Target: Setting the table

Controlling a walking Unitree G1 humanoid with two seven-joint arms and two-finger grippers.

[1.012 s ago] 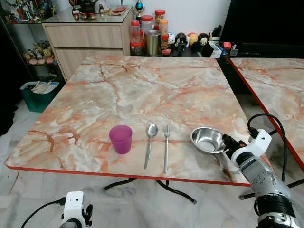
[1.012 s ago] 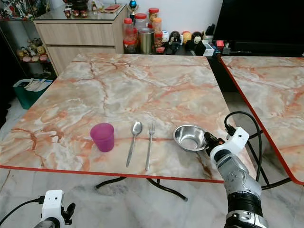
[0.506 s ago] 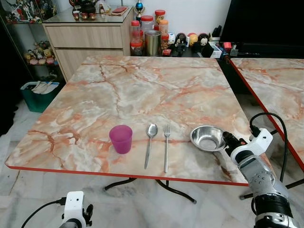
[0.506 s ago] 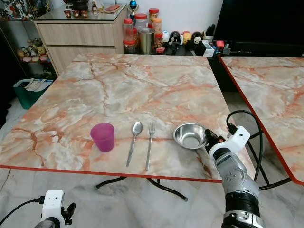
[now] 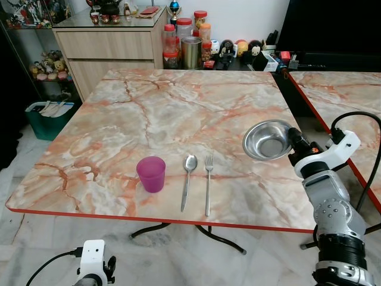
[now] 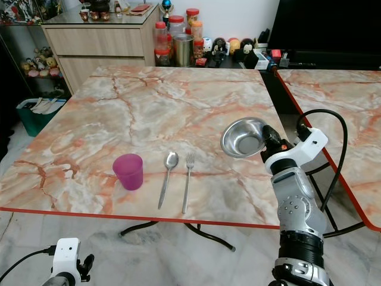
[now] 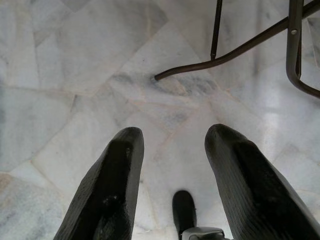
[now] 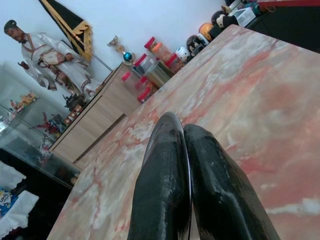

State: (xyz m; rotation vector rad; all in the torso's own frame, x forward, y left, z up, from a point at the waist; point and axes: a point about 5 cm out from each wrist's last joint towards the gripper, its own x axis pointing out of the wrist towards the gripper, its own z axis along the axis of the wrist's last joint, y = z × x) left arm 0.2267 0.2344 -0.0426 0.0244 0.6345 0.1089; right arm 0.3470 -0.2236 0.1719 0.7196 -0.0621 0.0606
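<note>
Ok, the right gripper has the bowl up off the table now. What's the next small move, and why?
Probably carry the steel bowl left and set it down on the bare marble table beyond the spoon and fork. The right gripper pinches its rim and holds it tilted in the air near the table's right edge, while the purple cup and cutlery already lie in a row near the front edge.

Right pincer point(image 5: 293, 141) holds the steel bowl point(image 5: 268, 140) above the table point(image 5: 166, 113).
</note>
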